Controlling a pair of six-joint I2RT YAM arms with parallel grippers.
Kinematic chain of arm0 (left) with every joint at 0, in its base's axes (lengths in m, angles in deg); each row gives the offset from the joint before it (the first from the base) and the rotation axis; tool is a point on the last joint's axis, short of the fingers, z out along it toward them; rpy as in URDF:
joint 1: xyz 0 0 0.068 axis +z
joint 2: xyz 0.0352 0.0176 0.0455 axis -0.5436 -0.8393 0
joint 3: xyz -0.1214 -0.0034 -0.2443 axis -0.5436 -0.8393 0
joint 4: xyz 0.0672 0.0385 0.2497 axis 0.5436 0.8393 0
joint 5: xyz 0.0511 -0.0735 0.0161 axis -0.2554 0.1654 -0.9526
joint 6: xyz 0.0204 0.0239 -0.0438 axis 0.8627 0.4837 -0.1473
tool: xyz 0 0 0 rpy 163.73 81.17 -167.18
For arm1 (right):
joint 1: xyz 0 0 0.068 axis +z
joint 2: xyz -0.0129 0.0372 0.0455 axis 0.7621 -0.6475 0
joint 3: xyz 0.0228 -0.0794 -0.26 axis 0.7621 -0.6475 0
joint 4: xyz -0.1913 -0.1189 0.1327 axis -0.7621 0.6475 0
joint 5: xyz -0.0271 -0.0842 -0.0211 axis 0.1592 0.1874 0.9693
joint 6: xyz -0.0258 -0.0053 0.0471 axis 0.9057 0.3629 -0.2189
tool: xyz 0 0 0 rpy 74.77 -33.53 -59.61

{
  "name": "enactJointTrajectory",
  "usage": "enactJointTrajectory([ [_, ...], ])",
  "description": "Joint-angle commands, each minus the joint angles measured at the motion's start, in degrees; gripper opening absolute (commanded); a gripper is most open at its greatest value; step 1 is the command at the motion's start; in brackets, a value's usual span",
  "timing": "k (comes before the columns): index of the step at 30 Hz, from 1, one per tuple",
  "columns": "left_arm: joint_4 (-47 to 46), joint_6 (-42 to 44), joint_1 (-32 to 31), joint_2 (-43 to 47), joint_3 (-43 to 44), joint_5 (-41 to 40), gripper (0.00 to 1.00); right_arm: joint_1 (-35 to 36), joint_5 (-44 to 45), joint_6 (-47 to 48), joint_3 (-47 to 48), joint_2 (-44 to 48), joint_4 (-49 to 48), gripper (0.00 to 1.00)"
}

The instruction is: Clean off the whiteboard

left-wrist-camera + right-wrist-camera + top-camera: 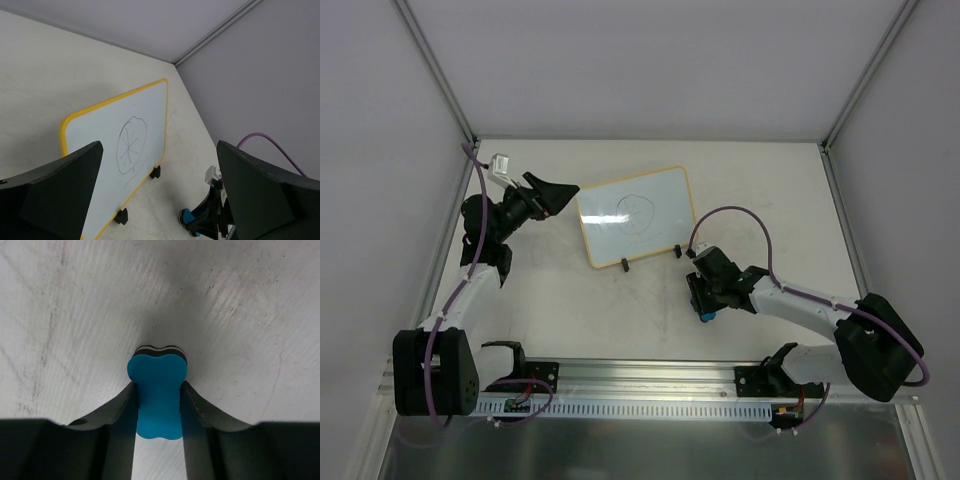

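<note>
The bench [250, 300] is a matt white sheet, roughened by fine scratches and grey scuffs. The whiteboard [635, 215] has a smooth, faintly shiny white face inside a smooth yellow frame. The eraser [157, 370] is matt blue foam over a black layer. The left gripper [159, 150] and right gripper [158, 387] look like matt black plastic, and the rail [650, 375] is ribbed bare metal

The white, scuffed table [770, 190] is carrying the whiteboard [635, 215], which is leaning on two black clip feet [625, 265] just beside the left hand [555, 190] and beyond the right hand [159, 385]. A blue eraser [157, 390] is just above the table, pinched between the right hand's fingers.
</note>
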Motion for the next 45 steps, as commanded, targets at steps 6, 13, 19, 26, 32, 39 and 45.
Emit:
enactJointTrajectory([
  [6,-11.4,1.2,1.6,-3.2,0.5,6.6,0.99,0.5,-1.1,-1.8,3.1,0.0,1.3,0.23],
  [13,-11.7,5.7,1.6,-3.2,-4.7,8.6,0.99,0.4,-2.3,-0.8,10.2,0.6,2.9,0.21],
  [19,-13.5,6.6,1.6,-5.3,-7.7,8.6,0.99,0.2,-2.6,1.3,18.5,-1.4,5.3,0.17],
  [26,-10.8,10.6,1.8,-9.6,-5.3,8.3,0.99,-1.1,-3.0,1.7,27.6,-2.8,5.4,0.17],
  [32,-15.0,7.6,5.4,-17.6,-2.0,13.7,0.99,-3.8,-6.2,3.8,34.6,-3.5,6.6,0.16],
  [39,-18.2,4.1,6.7,-29.3,6.2,22.3,0.94,-4.9,-6.9,4.8,42.1,-5.9,7.1,0.13],
  [45,-26.0,-0.3,6.4,-36.5,10.3,27.2,0.91,-5.3,-7.0,5.8,45.0,-9.4,7.0,0.13],
])
